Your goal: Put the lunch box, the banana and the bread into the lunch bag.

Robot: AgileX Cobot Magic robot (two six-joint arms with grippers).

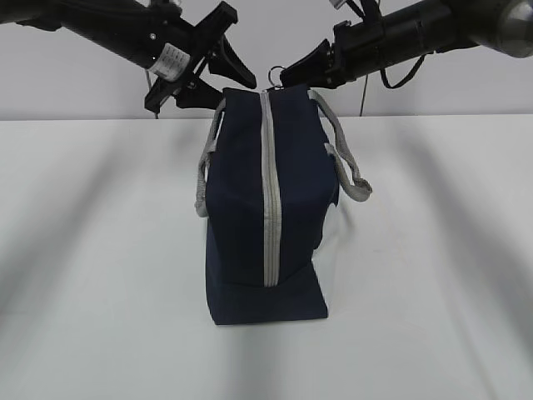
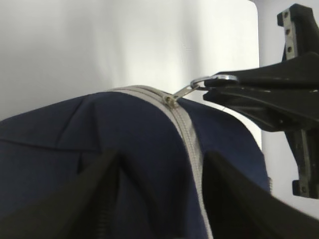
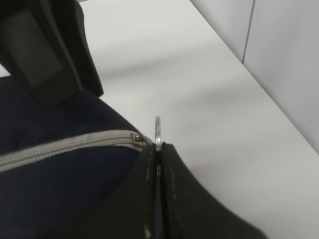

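My right gripper (image 3: 158, 149) has its fingers pressed flat together on the metal ring pull (image 3: 158, 130); in the right wrist view the ring stands on edge, its lower part buried between the two black pads. Just beside the fingertips, on their left, sits the slider at the end of the grey zipper (image 3: 65, 144), which runs away from the tool across the dark navy lunch bag (image 3: 55, 189).

My left gripper (image 1: 218, 60) hangs at the bag's top corner with its fingers spread. From its own camera I see the two fingers (image 2: 75, 199) straddling the zipper, one on either side of the grey tape, low against the navy fabric. I cannot say for certain whether they touch the cloth, since they are dark and blurred at the bottom of that view. Ahead of them the right gripper's black jaws hold the ring.

In the exterior view the bag stands upright on the white table (image 1: 83, 250), zipped along its length, directly under both tools. Its grey webbing handles (image 1: 346, 162) droop to either side and a white side panel (image 1: 333, 267) shows low on the right.
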